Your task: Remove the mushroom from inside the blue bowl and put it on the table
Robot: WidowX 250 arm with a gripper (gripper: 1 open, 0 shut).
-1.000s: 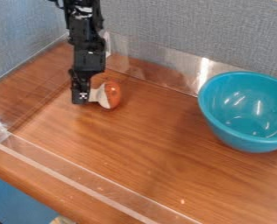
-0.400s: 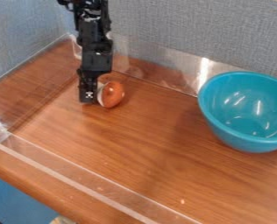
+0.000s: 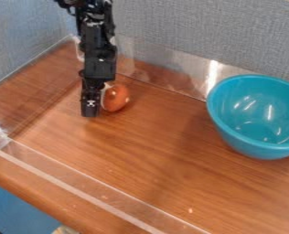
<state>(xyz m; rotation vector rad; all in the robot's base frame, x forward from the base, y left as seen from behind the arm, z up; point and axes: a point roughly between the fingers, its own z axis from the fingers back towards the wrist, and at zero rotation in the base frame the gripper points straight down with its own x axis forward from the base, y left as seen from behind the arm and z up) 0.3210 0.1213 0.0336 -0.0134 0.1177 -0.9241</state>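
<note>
**Clerk:** Gripper (image 3: 94, 101), black, one item: pointing straight down at the far left of the table (image 3: 159, 155), fingertips reaching the wood. Jaw state: cannot tell from this view, since the near finger is hiding the gap.

**Checker:** Mushroom (image 3: 114, 97)?

**Clerk:** One item, orange-brown cap, pale stem barely showing. It is lying on its side on the table, pressing against the right side of the gripper's fingers. Whether it is being clamped is not discernible.

**Checker:** Blue bowl (image 3: 257, 115)?

**Clerk:** One item, glossy turquoise, sitting upright at the right edge, well apart from the mushroom, nothing lying inside it.

**Checker:** Surroundings?

**Clerk:** Clear acrylic walls (image 3: 184, 66) running along the table's edges; grey backdrop (image 3: 208, 27) standing behind.
</note>
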